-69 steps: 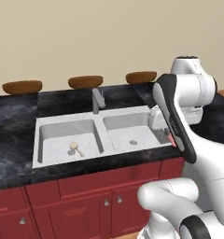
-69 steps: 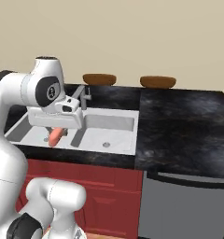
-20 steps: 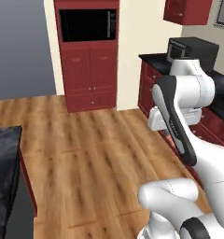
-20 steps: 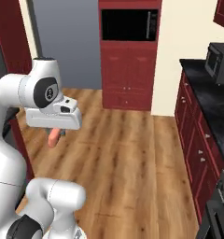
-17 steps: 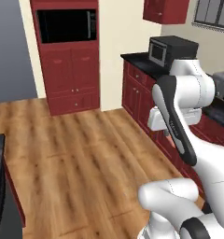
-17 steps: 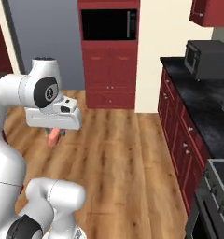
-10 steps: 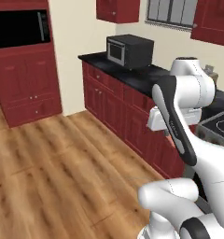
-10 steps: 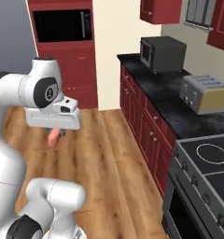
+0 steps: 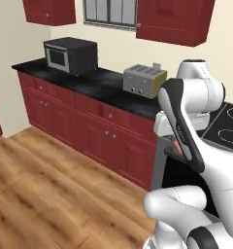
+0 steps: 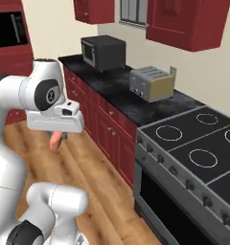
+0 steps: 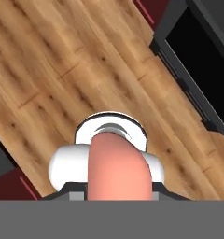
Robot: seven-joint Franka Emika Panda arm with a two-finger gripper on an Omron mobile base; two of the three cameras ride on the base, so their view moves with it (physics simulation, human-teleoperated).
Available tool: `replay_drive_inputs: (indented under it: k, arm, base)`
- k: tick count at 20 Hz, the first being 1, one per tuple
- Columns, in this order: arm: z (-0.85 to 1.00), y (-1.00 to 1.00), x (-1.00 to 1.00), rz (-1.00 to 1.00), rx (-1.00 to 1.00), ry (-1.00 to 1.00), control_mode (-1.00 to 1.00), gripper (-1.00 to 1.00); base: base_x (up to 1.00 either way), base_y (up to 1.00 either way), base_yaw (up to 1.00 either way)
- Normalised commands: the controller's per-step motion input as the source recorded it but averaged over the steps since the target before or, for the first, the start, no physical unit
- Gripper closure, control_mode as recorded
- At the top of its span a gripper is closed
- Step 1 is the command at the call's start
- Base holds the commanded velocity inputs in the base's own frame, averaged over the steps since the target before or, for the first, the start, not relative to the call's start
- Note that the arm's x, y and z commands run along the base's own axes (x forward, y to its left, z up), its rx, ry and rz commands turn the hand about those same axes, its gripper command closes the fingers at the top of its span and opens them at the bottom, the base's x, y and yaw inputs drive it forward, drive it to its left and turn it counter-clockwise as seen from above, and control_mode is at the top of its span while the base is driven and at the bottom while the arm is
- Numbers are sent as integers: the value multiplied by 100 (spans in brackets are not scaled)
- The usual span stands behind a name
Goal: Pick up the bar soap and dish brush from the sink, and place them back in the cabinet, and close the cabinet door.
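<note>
My claw (image 10: 54,139) is clenched on the bar soap (image 10: 54,141), which hangs below my hand above the wooden floor (image 10: 93,182), left of the stove (image 10: 193,153) and near the red drawers (image 10: 105,127) under the counter (image 10: 121,93).

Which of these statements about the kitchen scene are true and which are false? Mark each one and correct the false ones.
1. The end effector holds the bar soap. True.
2. The toaster stands on the counter between the microwave and the stove. True.
3. The soap is green. False: it is salmon pink.
4. The soap hangs over the stove. False: it hangs over the wooden floor.
5. The wall cabinet above the toaster has its door open. False: it is shut.
</note>
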Motion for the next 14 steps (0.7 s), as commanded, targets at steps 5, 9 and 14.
replay_drive_inputs:
  k: [5, 9, 14]
  arm:
    - [0, 0, 0, 0, 0, 0, 100, 100]
    - [0, 0, 0, 0, 0, 0, 100, 100]
    - [0, 0, 0, 0, 0, 0, 100, 100]
  base:
    - [0, -11, -55]
    - [0, -11, -55]
    - [0, -14, -53]
